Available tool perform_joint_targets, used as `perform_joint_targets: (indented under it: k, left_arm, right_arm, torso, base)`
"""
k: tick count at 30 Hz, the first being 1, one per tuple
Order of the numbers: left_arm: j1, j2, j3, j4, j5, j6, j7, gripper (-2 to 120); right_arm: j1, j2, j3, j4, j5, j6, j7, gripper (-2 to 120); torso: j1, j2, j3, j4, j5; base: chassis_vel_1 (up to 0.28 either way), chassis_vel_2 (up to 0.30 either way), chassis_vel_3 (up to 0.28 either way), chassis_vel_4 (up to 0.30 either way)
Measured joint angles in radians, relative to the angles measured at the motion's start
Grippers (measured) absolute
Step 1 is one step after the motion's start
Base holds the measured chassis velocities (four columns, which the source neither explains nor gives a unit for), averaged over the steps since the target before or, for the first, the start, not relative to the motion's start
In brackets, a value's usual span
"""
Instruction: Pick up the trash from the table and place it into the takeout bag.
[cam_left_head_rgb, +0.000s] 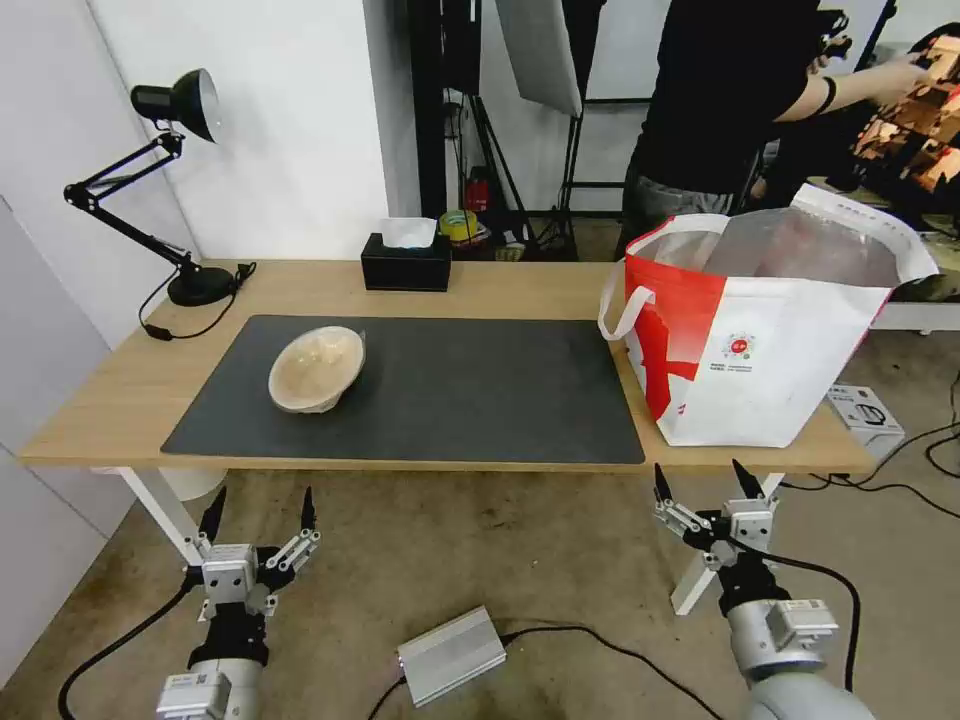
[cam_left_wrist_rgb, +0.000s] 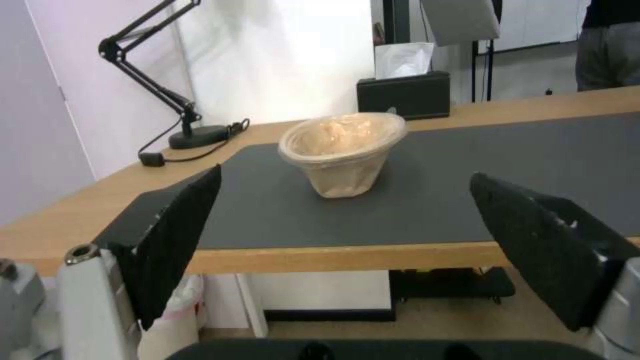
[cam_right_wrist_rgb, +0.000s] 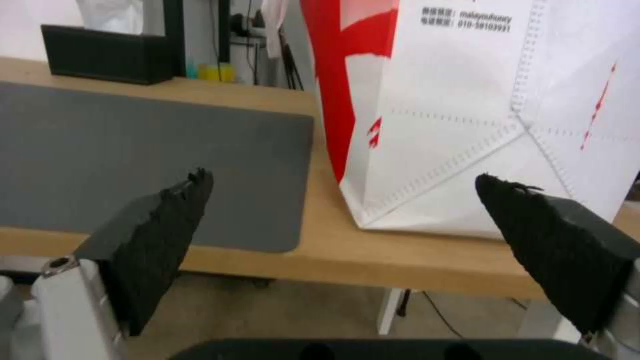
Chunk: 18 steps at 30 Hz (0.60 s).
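Both grippers in front of table (cam_left_head_rgb: 130, 395) near edge, over floor. Left gripper (cam_left_head_rgb: 258, 508) fingers spread, empty; right gripper (cam_left_head_rgb: 703, 480) same. Beige pulp bowl (cam_left_head_rgb: 315, 368) tilted on mat (cam_left_head_rgb: 450, 400), left part. Takeout bag (cam_left_head_rgb: 790, 370) upright at table's right end, mouth open, contents unclear.

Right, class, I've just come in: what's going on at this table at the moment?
Nothing is being handled yet. The left gripper and right gripper both hang open just off the front edge of the table, holding nothing. A beige pulp bowl sits tilted on the dark grey mat. The takeout bag stands open at the table's right end.
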Motion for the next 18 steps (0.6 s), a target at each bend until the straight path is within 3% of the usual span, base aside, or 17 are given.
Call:
perform_joint_targets:
  k: [18]
  left_arm:
    - [-0.001,0.000,0.000,-0.002,-0.001,0.001,0.000,100]
  right_arm:
    - [-0.016,0.007,-0.018,-0.025,-0.033,0.026,0.020,100]
  torso:
    - [0.000,0.000,0.000,0.0000,0.0000]
  base:
    - [0.000,0.000,0.000,0.000]
